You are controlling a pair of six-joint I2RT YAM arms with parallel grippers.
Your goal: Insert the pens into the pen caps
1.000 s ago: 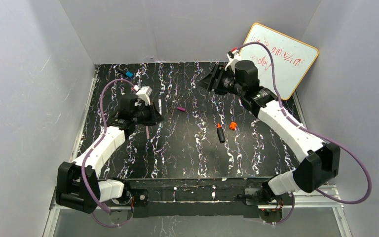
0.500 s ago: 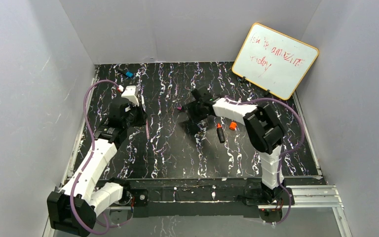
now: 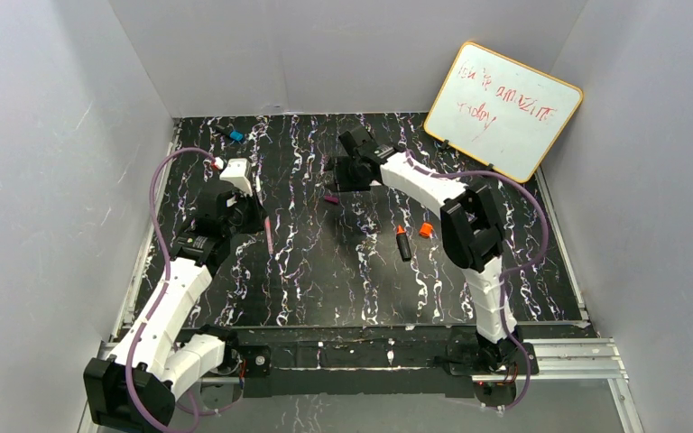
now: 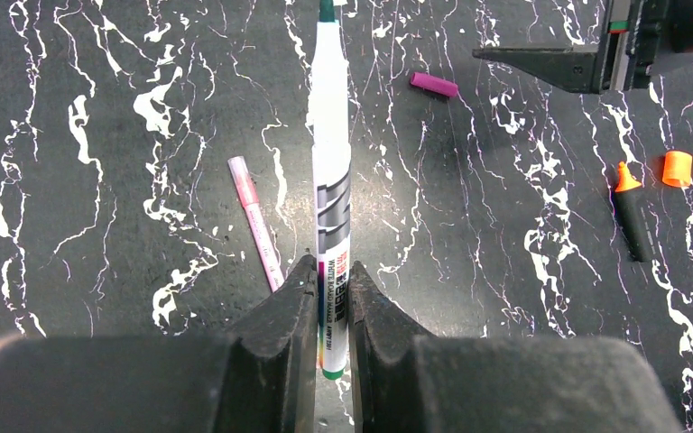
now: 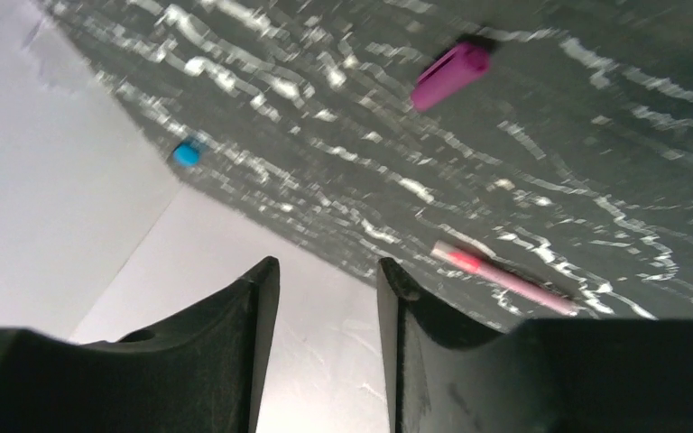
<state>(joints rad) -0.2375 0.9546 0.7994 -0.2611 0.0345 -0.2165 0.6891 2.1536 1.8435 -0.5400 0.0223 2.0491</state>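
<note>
My left gripper [image 4: 332,280] is shut on the lower barrel of the slim white pen [image 4: 331,162], which points away from me with its dark tip at the top edge of the left wrist view. The pink-purple pen [image 4: 254,221] lies on the mat just left of it. A magenta cap [image 3: 331,199] lies at mid-mat, and my right gripper [image 3: 337,171] hovers just behind it, open and empty. From the right wrist the magenta cap [image 5: 451,74] and the pink-purple pen [image 5: 505,278] both show beyond the open right gripper [image 5: 325,271]. The black marker [image 3: 403,244] and an orange cap [image 3: 426,230] lie side by side to the right.
A small black piece with a blue end [image 3: 235,135] lies at the back left corner of the mat. A whiteboard [image 3: 503,108] leans against the back right wall. Grey walls close in the mat on three sides.
My right arm has swung from the back right in to the middle of the mat, above the magenta cap, its jaws narrowing. My left arm has drawn back left with the white pen.
</note>
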